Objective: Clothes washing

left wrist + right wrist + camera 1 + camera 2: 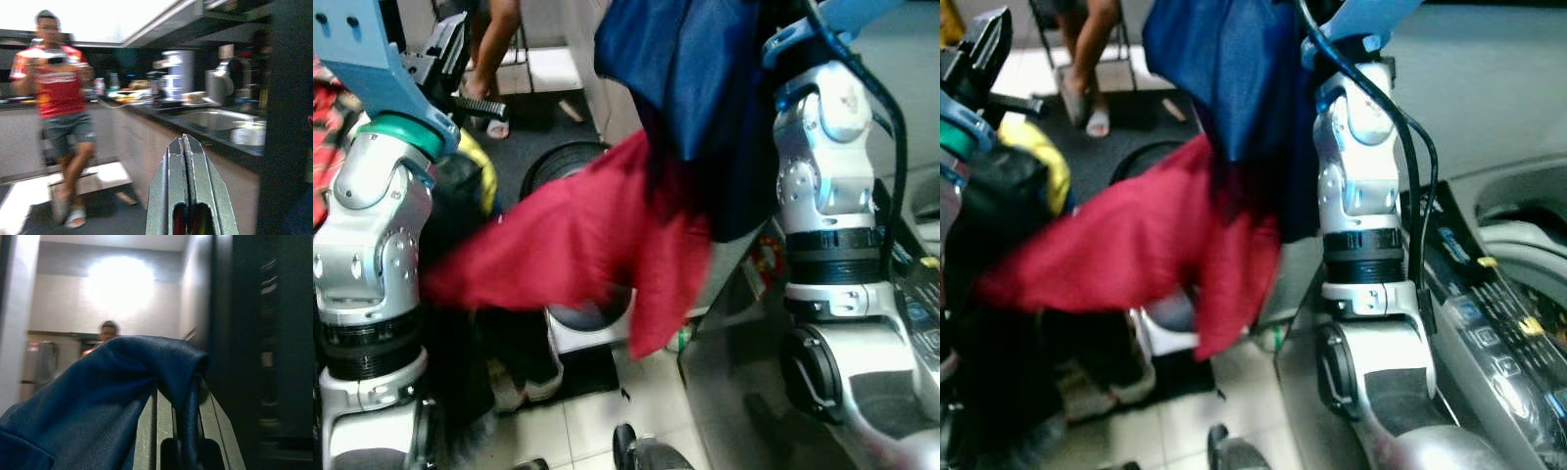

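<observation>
Our right gripper [178, 431] is raised high with its two long fingers pressed together on a fold of dark blue woven cloth [98, 401]. The fabric passes between the fingers and drapes over their tips, then falls away below the claw in a broad sheet. From the head camera we see that same dark blue cloth [690, 69] hanging down just beside our silver right arm [827, 186]. A red cloth [578, 235] hangs beneath the blue one, touching its lower edge and spreading across toward our left arm [372, 245]. We cannot tell whether the red piece is caught in the claw or only clings to the blue one.

Our left gripper [185, 196] is lifted too, its fingers closed flat against each other with nothing between the tips. Well beyond it stands a person in a red shirt and dark shorts [56, 107], blurred, beside a long kitchen counter [205, 122].

Below the hanging cloths sits a round dark object on the floor, partly hidden. At our right side, under the right arm, lies a grey washing machine top with a control panel [1489, 323].
</observation>
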Controlling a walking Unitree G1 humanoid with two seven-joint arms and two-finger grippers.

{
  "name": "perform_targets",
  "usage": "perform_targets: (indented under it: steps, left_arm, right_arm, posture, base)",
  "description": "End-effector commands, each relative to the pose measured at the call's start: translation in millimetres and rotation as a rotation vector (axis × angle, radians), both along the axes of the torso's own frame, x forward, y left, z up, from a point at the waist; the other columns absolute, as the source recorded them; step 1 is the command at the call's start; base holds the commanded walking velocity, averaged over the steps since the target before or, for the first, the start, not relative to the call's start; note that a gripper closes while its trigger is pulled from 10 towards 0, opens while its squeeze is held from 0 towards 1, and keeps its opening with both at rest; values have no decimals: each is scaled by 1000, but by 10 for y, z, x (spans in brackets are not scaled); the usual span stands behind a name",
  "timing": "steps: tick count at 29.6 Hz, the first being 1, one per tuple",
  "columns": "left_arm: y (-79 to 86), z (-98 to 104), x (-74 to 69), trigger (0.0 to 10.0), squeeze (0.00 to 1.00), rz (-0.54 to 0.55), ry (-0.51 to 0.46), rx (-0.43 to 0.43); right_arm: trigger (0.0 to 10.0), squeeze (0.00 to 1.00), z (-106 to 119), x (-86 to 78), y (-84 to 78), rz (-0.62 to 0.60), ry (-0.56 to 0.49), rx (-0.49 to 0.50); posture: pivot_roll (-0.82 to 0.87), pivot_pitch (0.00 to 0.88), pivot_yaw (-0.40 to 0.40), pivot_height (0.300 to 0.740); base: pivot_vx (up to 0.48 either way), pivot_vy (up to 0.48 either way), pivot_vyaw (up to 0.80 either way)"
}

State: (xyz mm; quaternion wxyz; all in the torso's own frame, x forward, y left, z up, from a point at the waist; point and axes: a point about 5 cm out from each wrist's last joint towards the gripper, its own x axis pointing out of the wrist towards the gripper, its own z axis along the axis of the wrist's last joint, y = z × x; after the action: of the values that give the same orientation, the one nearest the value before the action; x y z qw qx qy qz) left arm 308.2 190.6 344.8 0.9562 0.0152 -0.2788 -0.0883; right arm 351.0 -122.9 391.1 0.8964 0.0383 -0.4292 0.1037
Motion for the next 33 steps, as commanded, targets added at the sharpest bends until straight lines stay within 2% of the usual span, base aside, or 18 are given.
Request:
perform_targets:
  steps: [1,13,33]
  left_arm:
    - [-20,-2,12,10000,0,-7,7,6]
    - [-25,-12,23,10000,0,-9,7,6]
    - [-26,-24,26,10000,0,-4,9,4]
  right_arm:
    - [10000,0,121,-78,-22,1,-62,23]
    - [10000,0,137,-86,-14,2,-70,18]
    - [10000,0,191,-98,-92,-39,-86,47]
  posture:
    - [141,28,-19,740]
    - [142,17,-23,740]
    - [143,17,-20,740]
  base:
    - [0,0,-800]
    - [0,0,-800]
    - [0,0,-800]
